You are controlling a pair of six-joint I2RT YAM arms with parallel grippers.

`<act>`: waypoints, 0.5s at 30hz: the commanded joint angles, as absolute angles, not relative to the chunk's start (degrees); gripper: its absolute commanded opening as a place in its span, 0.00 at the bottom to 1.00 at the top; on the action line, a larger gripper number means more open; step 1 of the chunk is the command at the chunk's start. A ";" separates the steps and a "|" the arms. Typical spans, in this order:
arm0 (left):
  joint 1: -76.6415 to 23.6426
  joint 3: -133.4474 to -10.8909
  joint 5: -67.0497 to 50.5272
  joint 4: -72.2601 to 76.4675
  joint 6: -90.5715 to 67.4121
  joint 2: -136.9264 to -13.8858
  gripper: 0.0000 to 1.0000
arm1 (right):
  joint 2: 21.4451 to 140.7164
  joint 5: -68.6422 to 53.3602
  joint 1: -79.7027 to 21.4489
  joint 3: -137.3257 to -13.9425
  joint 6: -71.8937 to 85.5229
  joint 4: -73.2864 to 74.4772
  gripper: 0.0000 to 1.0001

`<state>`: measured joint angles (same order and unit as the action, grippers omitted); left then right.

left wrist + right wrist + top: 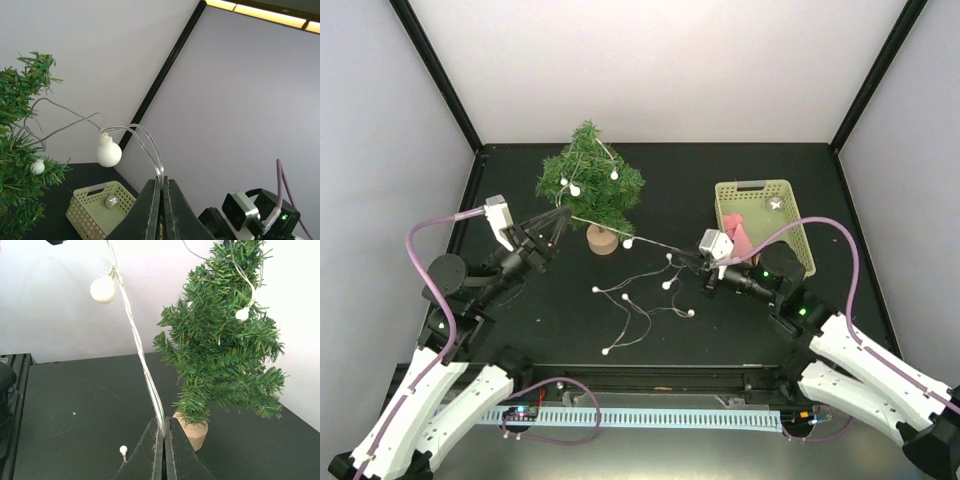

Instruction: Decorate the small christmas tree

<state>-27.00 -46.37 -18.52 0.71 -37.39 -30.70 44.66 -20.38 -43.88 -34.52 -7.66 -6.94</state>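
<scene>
The left arm (455, 398) and right arm (860, 350) were white low down and black higher up. A purple cable (413, 245) ran along each. Little green lights (801, 311) glowed. The left gripper (161, 185) had black fingers.

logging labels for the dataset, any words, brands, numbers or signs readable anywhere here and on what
No readable text in any view.
The small christmas tree, the light string, the basket and the table carry no print.
The circuit board on the front rail is too small to tell whether it bears any marking.
</scene>
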 commanded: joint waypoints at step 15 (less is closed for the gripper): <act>-26.72 -41.25 -7.12 -12.40 -48.71 -26.14 0.29 | 54.62 -19.52 -44.03 -65.55 -19.78 9.35 0.01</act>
